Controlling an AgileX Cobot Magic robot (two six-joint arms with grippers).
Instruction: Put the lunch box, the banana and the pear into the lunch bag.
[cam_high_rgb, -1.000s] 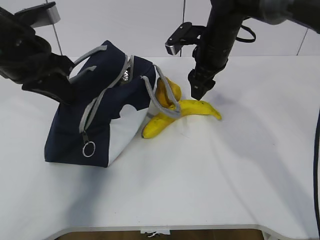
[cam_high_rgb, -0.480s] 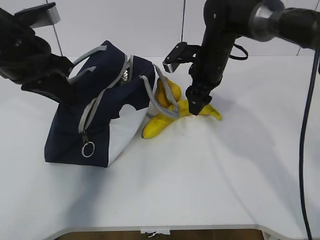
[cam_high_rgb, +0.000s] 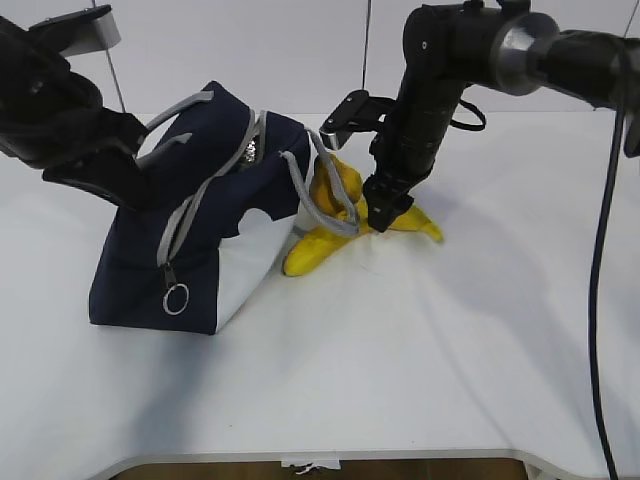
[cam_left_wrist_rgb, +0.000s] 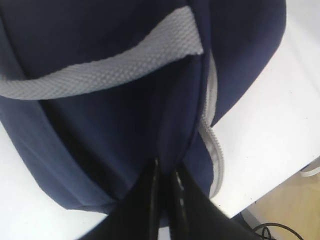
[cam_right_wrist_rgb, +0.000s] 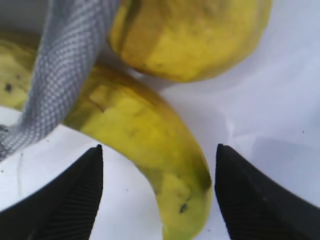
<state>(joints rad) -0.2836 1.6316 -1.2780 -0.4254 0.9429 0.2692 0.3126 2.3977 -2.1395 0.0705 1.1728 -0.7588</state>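
A navy lunch bag (cam_high_rgb: 190, 250) with a white corner panel and grey woven handles is seen. The banana (cam_right_wrist_rgb: 145, 150) is yellow, dark-specked; the pear (cam_right_wrist_rgb: 190, 35) appears yellow-orange. The desk (cam_high_rgb: 400, 350) is white.

A flat white table (cam_high_rgb: 420, 350) carries everything. On its left half sits a boxy navy-blue fabric lunch bag (cam_high_rgb: 215, 215) with a white lower corner panel, tipped up so its zippered top faces right. Just beside the bag's right side lies a long curved yellow banana (cam_high_rgb: 325, 248), flat on the white surface, and behind it, touching it, stands a small orange-yellow pear (cam_high_rgb: 340, 185).
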